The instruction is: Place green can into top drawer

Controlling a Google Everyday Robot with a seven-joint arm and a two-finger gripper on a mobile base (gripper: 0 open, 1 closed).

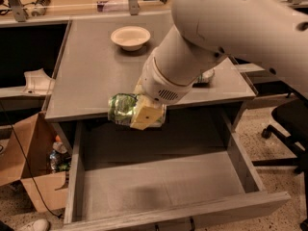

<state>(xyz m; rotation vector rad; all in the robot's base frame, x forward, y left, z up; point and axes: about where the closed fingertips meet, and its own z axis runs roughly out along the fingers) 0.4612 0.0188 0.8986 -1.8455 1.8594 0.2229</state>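
Observation:
The green can [123, 109] is shiny, dented and lies on its side in my gripper [143, 113], which is shut on it. The gripper holds it in the air past the desk's front edge, above the back left part of the open top drawer [159, 186]. The drawer is pulled far out, grey wood-grain, with a flat bare bottom and a long front panel. My white arm reaches down from the upper right and hides much of the desk top.
A white bowl [130, 36] sits on the grey desk [86, 76] at the back. Another can [206, 76] peeks out behind the arm. A cardboard box [33, 177] with bottles stands on the floor at left. An office chair [288, 124] is at right.

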